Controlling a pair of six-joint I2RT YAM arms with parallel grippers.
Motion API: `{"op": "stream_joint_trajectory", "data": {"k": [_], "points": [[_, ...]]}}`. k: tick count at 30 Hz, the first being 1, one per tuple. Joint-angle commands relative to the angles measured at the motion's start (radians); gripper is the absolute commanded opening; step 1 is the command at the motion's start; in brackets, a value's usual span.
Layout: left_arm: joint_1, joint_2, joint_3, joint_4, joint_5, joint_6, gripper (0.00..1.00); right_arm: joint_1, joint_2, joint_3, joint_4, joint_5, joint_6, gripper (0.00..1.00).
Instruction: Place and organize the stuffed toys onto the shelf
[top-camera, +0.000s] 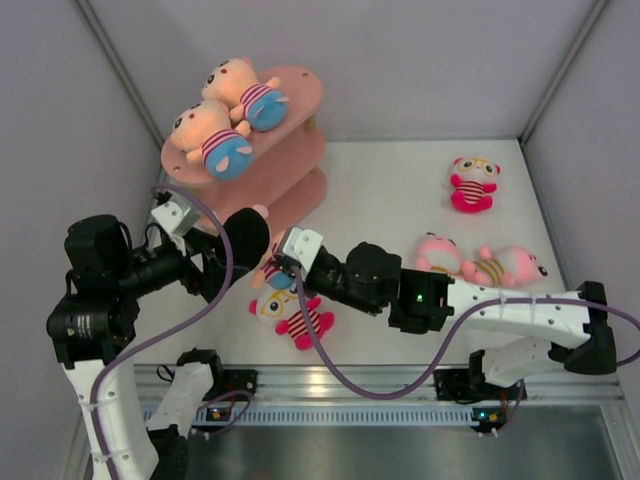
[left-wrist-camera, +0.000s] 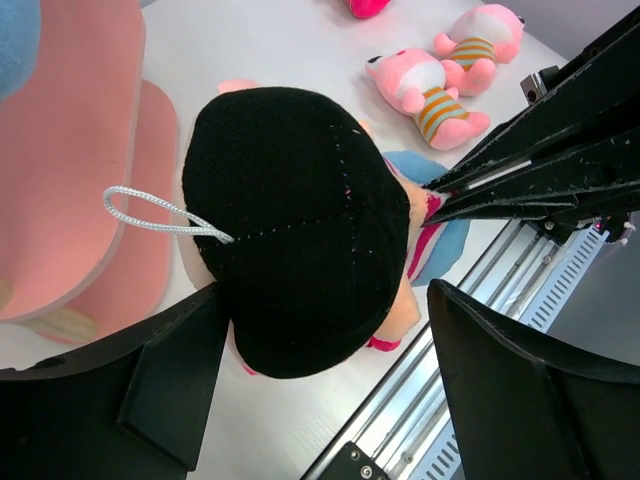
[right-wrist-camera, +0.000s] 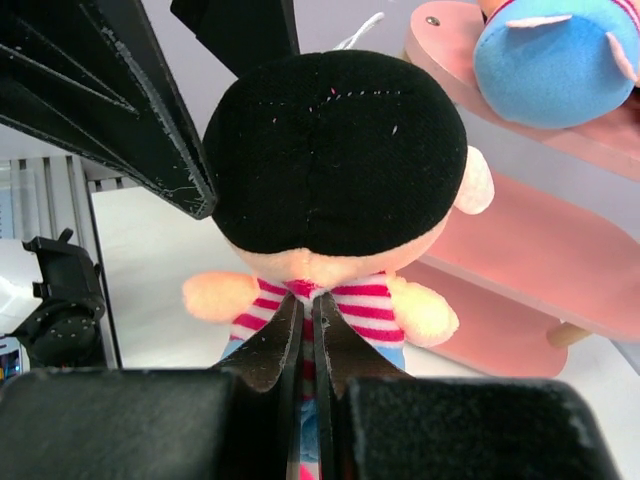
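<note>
Tightly, black-haired doll (right-wrist-camera: 335, 170) between right fingers (right-wrist-camera: 268, 352).

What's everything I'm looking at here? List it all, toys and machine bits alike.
Pink three-tier shelf with oval boards: one, pink, back left of the table.
Peach-headed plush toys with blue bottoms: two, lying on the shelf's top board.
Black-haired plush doll in a striped shirt: one, held up beside the shelf.
White-faced plush toys with glasses and magenta bodies: two, one far right, one near the front edge.
Pink plush toys with yellow stripes: two, together at the right.
White table: one.
Right gripper: black, shut on the doll's shirt.
Left gripper: black, open around the doll's head.
</note>
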Motion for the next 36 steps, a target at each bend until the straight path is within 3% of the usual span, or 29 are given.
{"op": "stream_joint_trajectory", "data": {"k": [1,8,13,14,15,18,21,23,25,26,29,32,33,36], "points": [[0.000,-0.005,0.024,-0.005,0.034,0.012,0.86,0.026,-0.055,0.025,0.128,-0.030,-0.017,0.00],[0.000,0.033,0.015,-0.006,0.056,0.010,0.92,0.026,-0.066,0.037,0.134,-0.080,-0.025,0.00],[0.000,0.044,0.024,-0.005,0.174,0.015,0.91,0.026,-0.069,0.033,0.167,-0.111,-0.040,0.00],[0.000,0.044,0.029,-0.005,0.203,0.018,0.86,0.026,-0.070,0.030,0.174,-0.120,-0.042,0.00],[0.000,0.038,0.031,-0.003,0.247,0.019,0.76,0.024,-0.072,0.027,0.190,-0.125,-0.045,0.00],[0.000,0.013,0.038,-0.003,0.312,0.044,0.64,0.023,-0.072,0.026,0.202,-0.134,-0.049,0.00],[-0.001,-0.003,0.054,-0.002,0.363,0.052,0.46,0.016,-0.083,0.020,0.211,-0.156,-0.045,0.00],[0.000,-0.005,0.070,-0.002,0.361,0.041,0.26,0.012,-0.089,0.016,0.211,-0.163,-0.039,0.00],[0.000,-0.008,0.075,-0.003,0.351,0.041,0.15,0.009,-0.096,0.008,0.210,-0.169,-0.028,0.00],[0.000,-0.010,0.074,-0.002,0.337,0.039,0.00,0.006,-0.099,0.005,0.213,-0.174,-0.023,0.00],[0.000,-0.014,0.066,-0.003,0.305,0.042,0.00,-0.003,-0.107,-0.006,0.204,-0.179,0.004,0.00],[0.000,-0.019,0.063,-0.003,0.263,0.052,0.00,-0.031,-0.109,0.003,0.146,-0.189,0.088,0.33],[0.000,-0.022,0.064,-0.003,0.252,0.053,0.00,-0.049,-0.112,0.008,0.119,-0.215,0.128,0.60],[-0.001,-0.023,0.063,-0.003,0.239,0.059,0.00,-0.207,-0.133,-0.031,0.125,-0.571,0.461,0.87]]}}
